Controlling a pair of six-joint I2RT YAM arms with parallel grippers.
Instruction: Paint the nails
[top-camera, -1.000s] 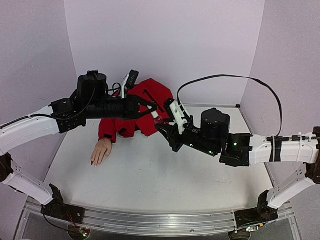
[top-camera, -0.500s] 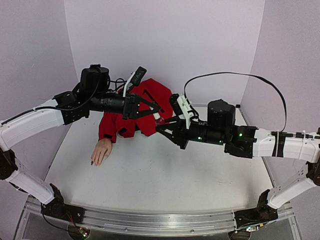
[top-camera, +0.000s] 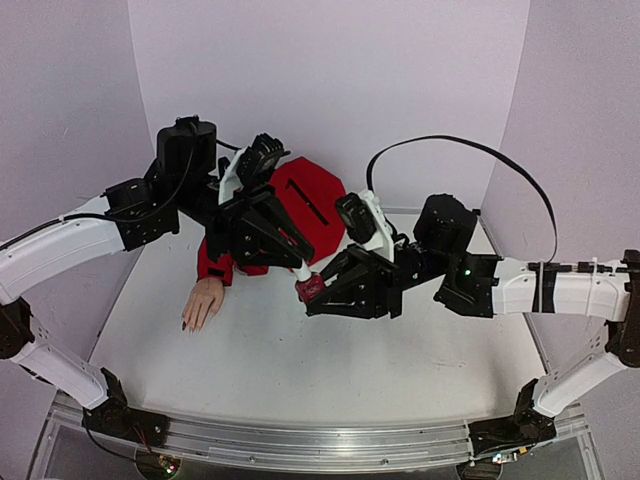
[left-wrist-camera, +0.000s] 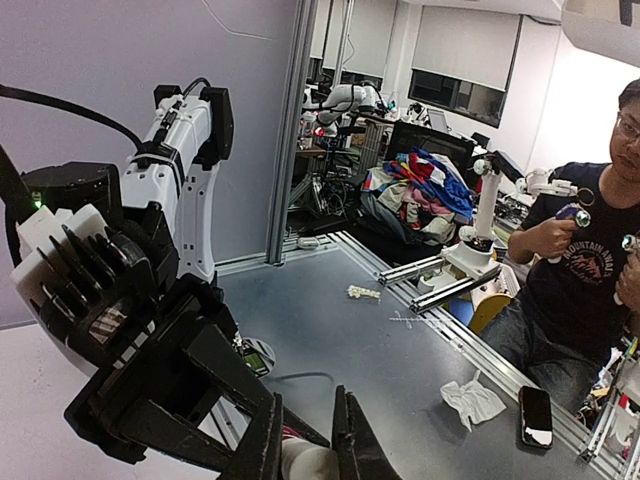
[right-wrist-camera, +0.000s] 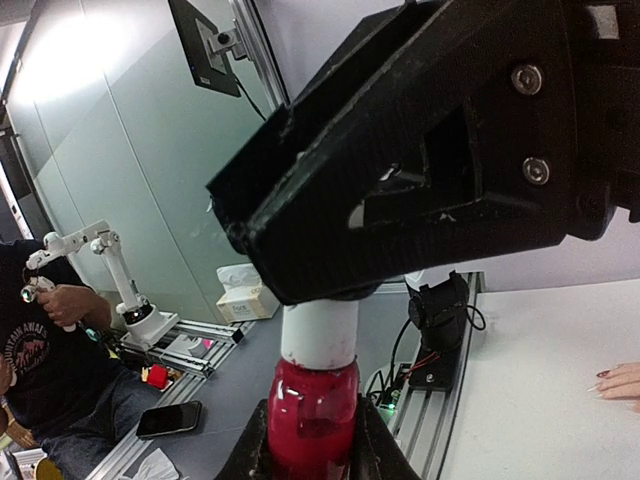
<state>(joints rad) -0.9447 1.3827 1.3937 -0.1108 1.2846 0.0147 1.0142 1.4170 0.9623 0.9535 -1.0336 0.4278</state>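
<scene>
Right wrist, red-filled polish bottle (right-wrist-camera: 312, 412) in right claw (right-wrist-camera: 316, 456)

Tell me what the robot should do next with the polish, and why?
Probably twist the white cap off. The right hand is shut on the red bottle, and the left hand pinches the cap on top, so the bottle looks closed. It has to be opened before polish reaches the nails.
</scene>
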